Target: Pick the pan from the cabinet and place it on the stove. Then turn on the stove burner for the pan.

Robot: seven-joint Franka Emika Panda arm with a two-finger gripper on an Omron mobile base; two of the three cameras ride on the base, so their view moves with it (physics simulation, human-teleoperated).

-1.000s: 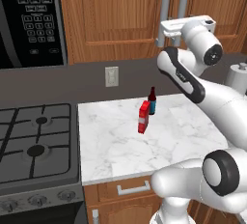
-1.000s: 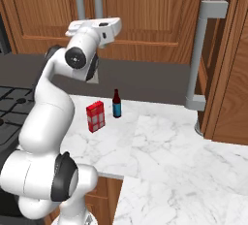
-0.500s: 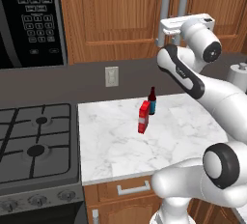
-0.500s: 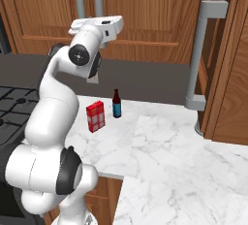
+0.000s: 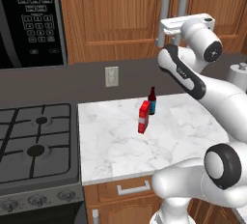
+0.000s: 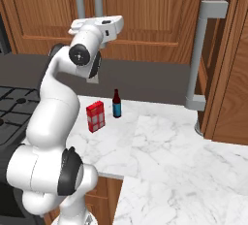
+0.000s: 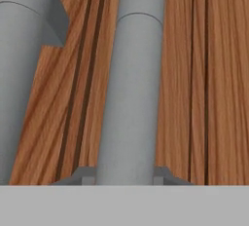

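Observation:
The cabinet (image 5: 120, 15) (image 6: 145, 10) is a brown wood wall unit, and both of its doors are closed. My gripper (image 7: 125, 176) (image 5: 166, 29) (image 6: 77, 25) is up against the doors, shut on one of the two vertical silver bar handles (image 7: 130, 98). That bar sits between my two fingertips (image 7: 83, 175). The other bar handle (image 7: 22, 74) runs beside it. The pan is hidden. The stove (image 5: 58, 136) (image 6: 7, 117) lies low on the left, with its larger stove burner (image 5: 36, 150) near the front and grey knobs (image 5: 31, 201) along the front edge.
A red box (image 5: 144, 117) (image 6: 95, 116) and a dark bottle (image 5: 152, 100) (image 6: 116, 104) stand on the white marble counter (image 5: 183, 136). A black microwave (image 5: 29, 20) hangs above the stove. A tall cabinet with a long silver handle (image 6: 201, 59) is on the right.
The jaws have closed from wide open onto the cabinet's bar handle. The arm has barely moved.

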